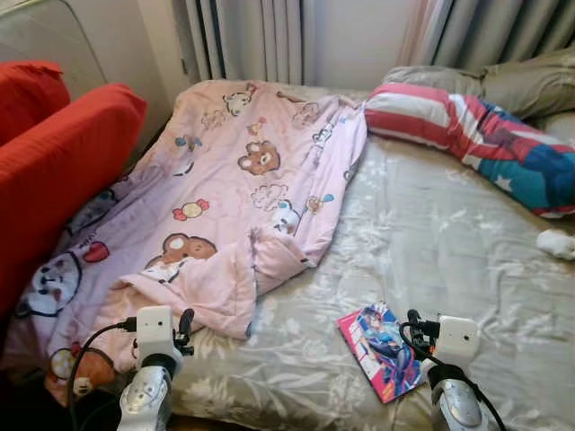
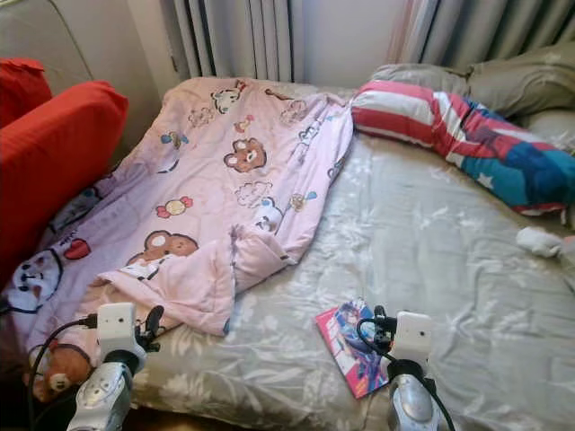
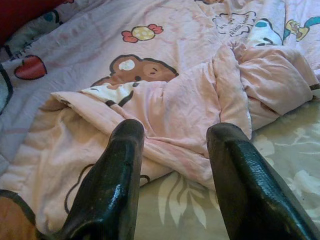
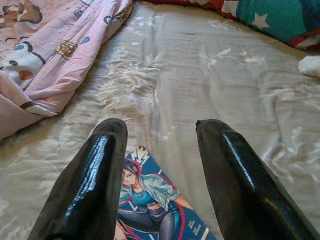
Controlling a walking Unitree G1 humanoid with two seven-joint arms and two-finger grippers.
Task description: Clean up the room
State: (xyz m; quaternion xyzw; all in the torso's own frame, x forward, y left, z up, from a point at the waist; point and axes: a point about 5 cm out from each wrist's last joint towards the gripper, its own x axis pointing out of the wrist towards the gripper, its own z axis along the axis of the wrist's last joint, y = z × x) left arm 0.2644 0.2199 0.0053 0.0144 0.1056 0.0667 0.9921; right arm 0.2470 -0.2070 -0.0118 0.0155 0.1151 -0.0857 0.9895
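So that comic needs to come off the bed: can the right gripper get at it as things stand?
Probably yes. The right gripper is open and points forward, well above the comic, which lies flat on the bedsheet with nothing between them.

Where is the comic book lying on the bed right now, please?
The comic book lies on the grey floral bedsheet near the bed's front edge, well below and ahead of the open right gripper, right of the pink blanket.

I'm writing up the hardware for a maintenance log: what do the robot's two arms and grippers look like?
Both arms are silver-grey metal, each topped by a white boxy wrist module with black cables looping out of it. The left gripper and the right gripper each have two long, glossy black fingers with rounded tips and a faintly textured surface. No markings or labels are legible on them.
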